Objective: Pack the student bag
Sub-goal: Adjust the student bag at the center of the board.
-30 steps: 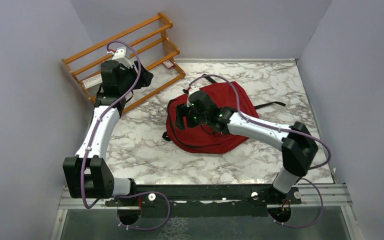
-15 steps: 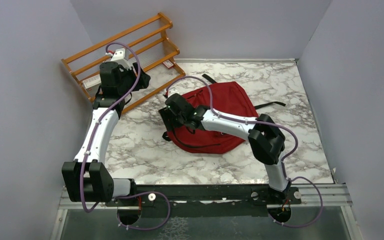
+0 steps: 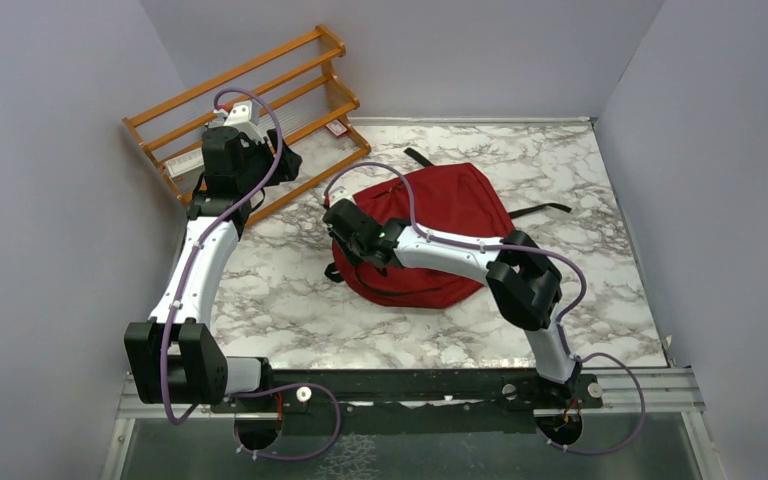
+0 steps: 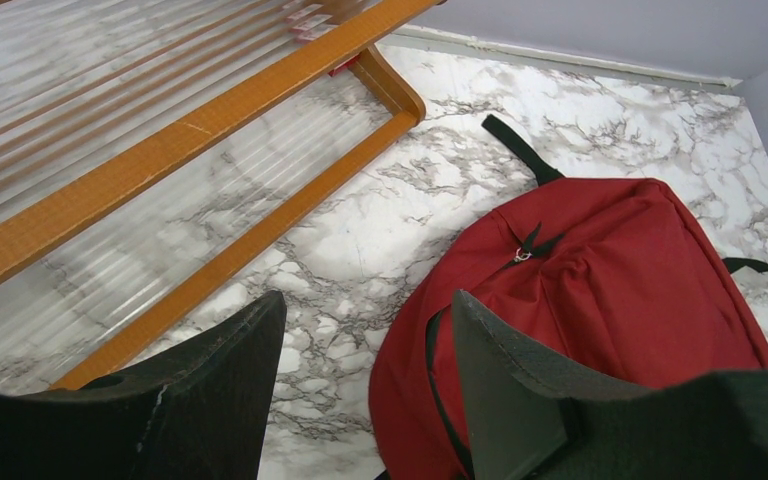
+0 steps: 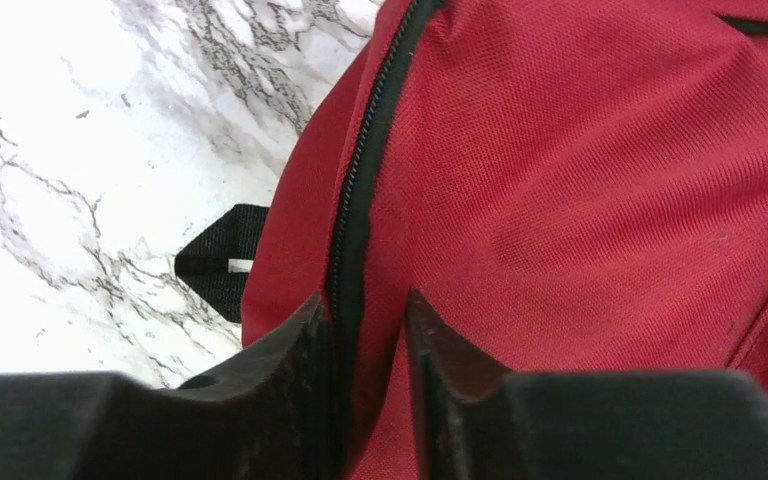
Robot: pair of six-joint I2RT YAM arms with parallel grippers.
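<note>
— So, which step is in hand?

— Picking up the bag, I judge. The student bag (image 3: pixel 455 200) lies flat on the marble table (image 3: pixel 290 310), right of the wooden rack (image 3: pixel 260 70), and it looks zipped up. The right gripper (image 5: pixel 365 315) sits at the bag's left edge, narrowed, one finger on each side of the black zipper (image 5: pixel 360 200).

— Clamped on it?

— I cannot tell. The trim runs between the fingers, but a firm pinch does not show.

— And the other arm?

— The left gripper (image 4: pixel 365 305) hovers by the rack, wide and empty.

— What does the next move call for?

— Probably a sure hold on the seam or a pull tab, then a lift of the whole bag off the table.

— Do the views differ?

— Yes. Only the right wrist shows the zipper between the fingers, plus a black strap tab (image 5: pixel 222 262) under the edge. From above, the arm covers that spot. The left wrist shows the zip pulls (image 4: pixel 526 250) near the bag's far end, well apart from the right gripper.
</note>
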